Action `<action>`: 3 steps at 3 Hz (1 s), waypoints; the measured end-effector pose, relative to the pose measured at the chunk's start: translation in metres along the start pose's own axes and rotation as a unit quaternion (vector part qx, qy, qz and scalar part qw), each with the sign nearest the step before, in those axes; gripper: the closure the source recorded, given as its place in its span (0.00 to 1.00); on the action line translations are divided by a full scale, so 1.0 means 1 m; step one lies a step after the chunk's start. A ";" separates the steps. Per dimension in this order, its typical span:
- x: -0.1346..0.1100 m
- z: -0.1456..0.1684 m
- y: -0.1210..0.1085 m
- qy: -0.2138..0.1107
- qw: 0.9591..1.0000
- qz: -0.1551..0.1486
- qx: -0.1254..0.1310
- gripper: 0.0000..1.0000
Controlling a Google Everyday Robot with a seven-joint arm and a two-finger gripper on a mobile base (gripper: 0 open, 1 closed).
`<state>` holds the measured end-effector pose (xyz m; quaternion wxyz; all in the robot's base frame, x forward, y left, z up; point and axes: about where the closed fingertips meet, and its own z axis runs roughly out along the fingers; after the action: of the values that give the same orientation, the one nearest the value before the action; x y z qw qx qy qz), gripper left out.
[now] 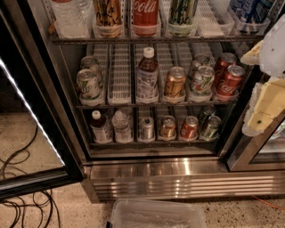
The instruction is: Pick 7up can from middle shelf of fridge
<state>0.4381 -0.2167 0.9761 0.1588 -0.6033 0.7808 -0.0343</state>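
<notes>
Standing at the front of the leftmost lane of the middle shelf point(119, 105), the 7up can point(88, 84) is upright, with a second similar can point(91, 63) touching it from behind. Its pale body shows green lettering, which reads most likely as the 7up logo. Another pale can point(202, 80) with green and red marks stands further right, between the gold-brown can point(174, 82) and the red Coca-Cola cans point(230, 80); its label cannot be read.

The gripper point(265, 109) hangs at the right edge, outside the fridge point(178, 178) and well apart from the 7up can. No can is seen in it, and it is fully open.

The step in hand is probably the approach. To do it well, the gripper should travel left across the open front, enter straight into the left lane below the upper rack, and close around the middle of the can body. The empty white lane tray point(119, 73) beside it gives room, so the brown bottle point(147, 75) should not be disturbed.

On the top tier, one red can point(145, 12) reads "Cola".
</notes>
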 end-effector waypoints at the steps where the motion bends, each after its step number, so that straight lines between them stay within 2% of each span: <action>1: 0.000 0.000 0.000 0.000 1.000 0.000 0.000 0.00; 2: -0.016 0.015 -0.005 -0.030 0.999 0.013 0.010 0.00; 3: -0.047 0.048 -0.013 -0.116 0.991 0.074 0.005 0.00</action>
<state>0.4742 -0.1687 0.9435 0.2530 -0.5433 0.7993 0.0440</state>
